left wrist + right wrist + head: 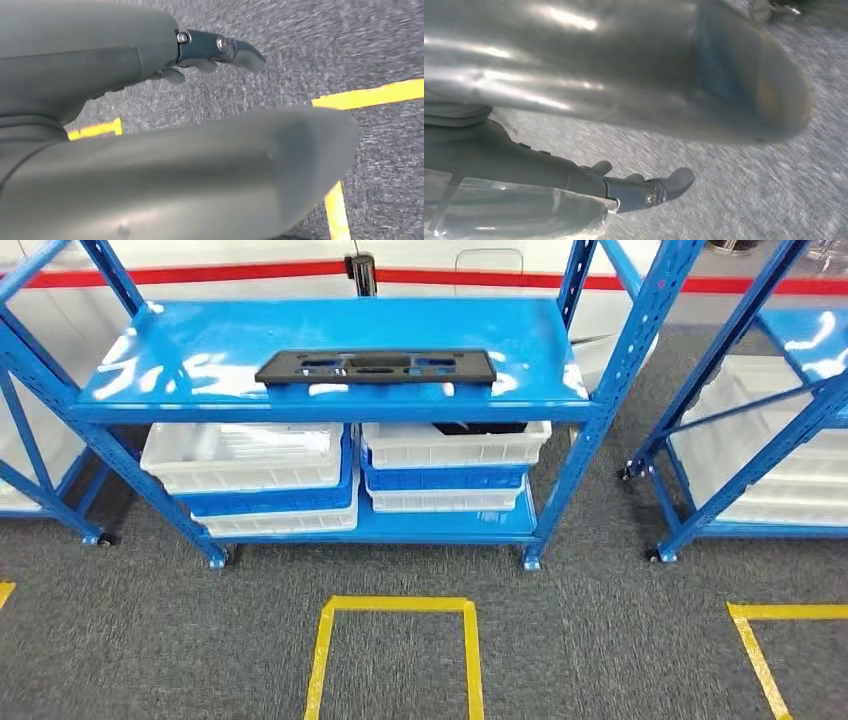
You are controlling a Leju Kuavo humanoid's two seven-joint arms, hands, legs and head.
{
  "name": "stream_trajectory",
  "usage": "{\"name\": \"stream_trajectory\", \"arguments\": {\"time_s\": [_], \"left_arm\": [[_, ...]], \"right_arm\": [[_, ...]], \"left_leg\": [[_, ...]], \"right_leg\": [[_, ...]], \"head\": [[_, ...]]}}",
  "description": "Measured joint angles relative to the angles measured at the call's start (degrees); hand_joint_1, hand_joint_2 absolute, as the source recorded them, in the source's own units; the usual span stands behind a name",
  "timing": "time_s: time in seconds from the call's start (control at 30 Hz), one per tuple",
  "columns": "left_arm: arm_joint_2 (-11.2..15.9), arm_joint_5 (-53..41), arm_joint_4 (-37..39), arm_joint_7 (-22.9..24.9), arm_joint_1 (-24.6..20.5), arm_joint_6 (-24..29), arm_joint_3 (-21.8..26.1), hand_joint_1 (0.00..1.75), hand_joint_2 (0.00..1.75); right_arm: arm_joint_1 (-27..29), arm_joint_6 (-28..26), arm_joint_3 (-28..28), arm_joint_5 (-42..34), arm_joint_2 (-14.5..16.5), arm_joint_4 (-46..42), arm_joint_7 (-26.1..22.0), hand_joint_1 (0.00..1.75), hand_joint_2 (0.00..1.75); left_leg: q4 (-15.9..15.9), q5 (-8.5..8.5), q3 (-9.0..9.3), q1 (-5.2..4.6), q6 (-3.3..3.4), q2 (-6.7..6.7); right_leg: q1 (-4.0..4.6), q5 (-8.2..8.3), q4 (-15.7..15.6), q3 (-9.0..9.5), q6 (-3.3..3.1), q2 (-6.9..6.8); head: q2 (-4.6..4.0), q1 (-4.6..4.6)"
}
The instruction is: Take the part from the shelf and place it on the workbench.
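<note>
The part (376, 367) is a long flat black plastic piece with several cut-outs. It lies flat near the front edge of the blue shelf's top board (190, 365), straight ahead of me in the head view. My left hand (90, 65) hangs over grey carpet and yellow floor tape; its thick thumb (210, 170) and dark fingers (220, 50) are apart and hold nothing. My right hand (524, 165) also hangs over carpet, with its fingers (659, 187) stretched away from the thumb (649, 75) and nothing between them.
White and blue bins (250, 460) are stacked on the lower board; the right-hand stack (450, 450) has something dark in its top bin. A second blue rack (760, 440) stands at the right. A yellow tape square (395, 605) marks the carpet before the shelf.
</note>
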Motion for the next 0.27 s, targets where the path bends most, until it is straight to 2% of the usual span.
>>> {"name": "stream_trajectory", "arguments": {"time_s": [0.03,0.07,0.1,0.13,0.17,0.23,0.27], "left_arm": [[-0.07,-0.10,-0.03,0.03,-0.08,-0.01,0.00,0.00,0.00],[-0.07,-0.17,-0.07,0.07,-0.12,-0.01,0.00,0.00,0.00],[-0.11,-0.19,-0.07,0.11,-0.15,-0.03,0.00,0.00,0.00],[-0.12,-0.21,-0.07,0.14,-0.20,-0.03,0.00,0.00,0.00],[-0.13,-0.21,-0.07,0.15,-0.24,-0.02,0.01,0.00,0.00],[-0.11,-0.21,-0.07,0.22,-0.26,-0.01,0.02,0.00,0.00],[-0.11,-0.21,-0.07,0.24,-0.24,-0.01,0.02,0.00,0.00]], "right_arm": [[-0.03,0.12,0.02,0.12,-0.06,-0.03,0.01,0.00,0.00],[0.07,0.26,0.04,0.25,-0.02,0.00,0.01,0.00,0.00],[0.19,0.40,0.06,0.35,-0.07,0.00,0.02,0.00,0.00],[0.25,0.51,0.09,0.46,-0.02,0.02,0.02,0.00,0.00],[0.25,0.56,0.12,0.55,-0.02,0.02,0.02,0.00,0.00],[0.18,0.58,0.21,0.69,0.02,0.02,0.02,0.00,0.00],[0.17,0.58,0.23,0.72,0.02,0.01,0.02,0.00,0.00]], "left_leg": [[0.09,-0.23,0.13,0.14,-0.30,0.00],[0.12,-0.42,0.27,0.29,-0.47,0.00],[1.09,-1.00,-0.05,0.48,-0.51,0.02],[3.30,-2.03,-1.15,0.49,-0.45,0.03],[6.86,-3.50,-3.14,0.35,-0.26,0.05],[15.87,-6.33,-8.97,-0.37,0.42,0.04],[18.22,-6.97,-10.55,-0.56,0.59,0.04]], "right_leg": [[-0.01,-0.55,0.05,0.00,-1.13,0.18],[0.08,-0.97,0.30,0.08,-1.93,0.25],[0.28,-1.30,0.34,0.29,-2.48,0.29],[0.53,-1.51,0.28,0.55,-2.89,0.33],[0.80,-1.66,0.13,0.81,-3.19,0.34],[1.48,-1.95,0.00,1.19,-3.69,0.36],[1.66,-2.04,-0.01,1.26,-3.83,0.37]], "head": [[0.00,-0.22],[0.00,-0.54],[0.00,-0.77],[0.00,-0.89],[0.00,-1.06],[0.00,-1.20],[0.00,-1.24]]}}
